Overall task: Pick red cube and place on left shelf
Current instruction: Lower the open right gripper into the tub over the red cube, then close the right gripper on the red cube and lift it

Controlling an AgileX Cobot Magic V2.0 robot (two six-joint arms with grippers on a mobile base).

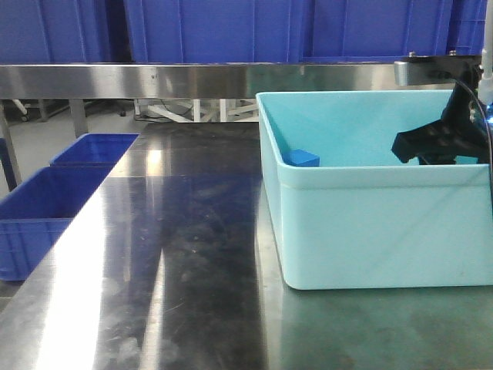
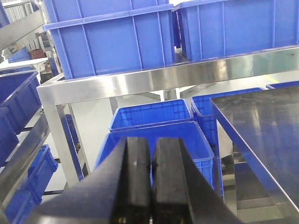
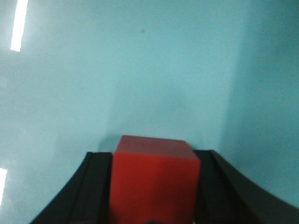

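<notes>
Stainless steel table [image 1: 177, 254] carries a pale turquoise plastic tub [image 1: 370, 231] at right, where the right gripper [image 3: 152, 186] clamps the small red cube [image 3: 154, 179]; grasp apparently made, next comes lifting clear toward the left shelf, the left gripper [image 2: 151, 182] idling pressed together.

light-blue tub [image 1: 370, 231] on steel table [image 1: 177, 254] | blue block [image 1: 301, 159] inside | right gripper [image 1: 431, 144] inside, possibly closed
</notes>
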